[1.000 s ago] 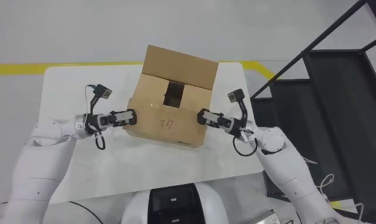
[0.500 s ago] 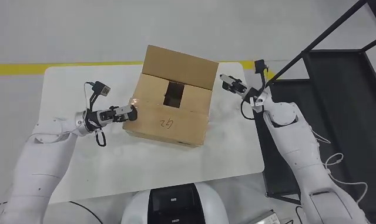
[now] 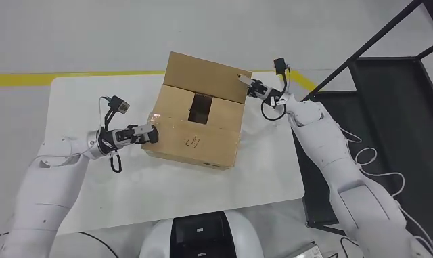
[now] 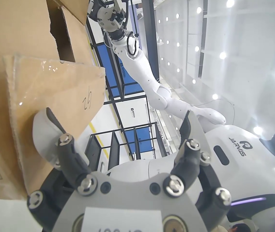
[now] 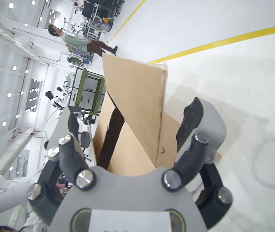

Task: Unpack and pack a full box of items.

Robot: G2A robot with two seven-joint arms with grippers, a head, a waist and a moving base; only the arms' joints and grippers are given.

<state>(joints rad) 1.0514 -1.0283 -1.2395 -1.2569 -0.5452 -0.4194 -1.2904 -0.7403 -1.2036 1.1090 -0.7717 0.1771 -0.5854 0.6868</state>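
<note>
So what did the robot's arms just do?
The right gripper swung from the right side of the cardboard box over to the raised back flap, open around its corner edge. The left gripper stayed at the left side; the box didn't move.

Bright, even light; glare off ceiling lamps (image 4: 227, 2); fisheye-bent wrist views.

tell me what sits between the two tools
The cardboard box, seen in the top view: the left tool is at its left side, the right tool at the right corner of its raised back flap.
</note>
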